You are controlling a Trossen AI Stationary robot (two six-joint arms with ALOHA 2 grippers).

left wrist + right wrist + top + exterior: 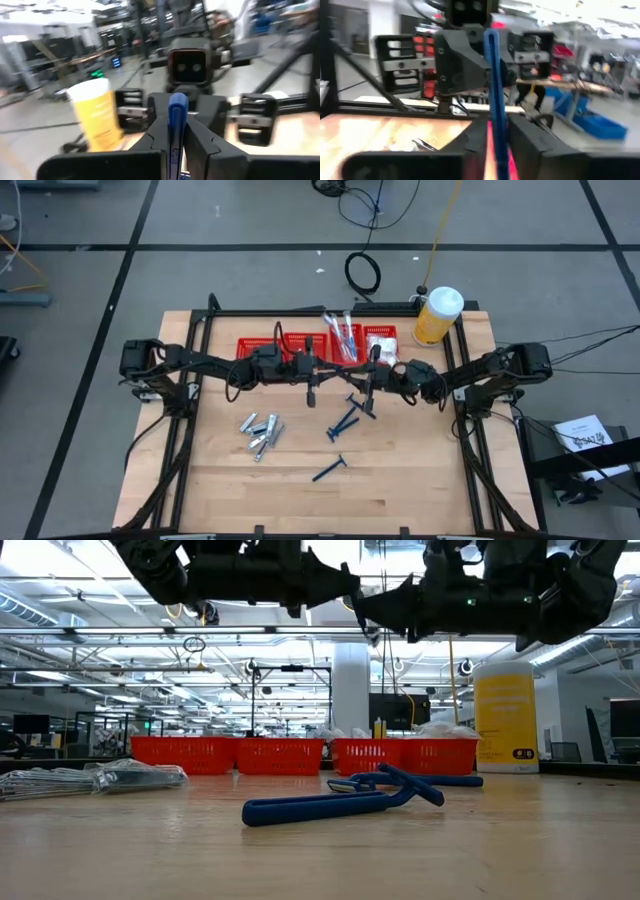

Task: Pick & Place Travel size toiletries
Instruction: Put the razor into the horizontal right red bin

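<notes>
Careful, your left gripper (172, 145) pinches the blue stick (176, 112) above the table (400, 490) while the right gripper (496, 135) looks loosened round it, so a crooked pull could drop it

No legible text — yellow bottle (516, 718) label and paper sheet (582, 433) print too small to read.
</notes>
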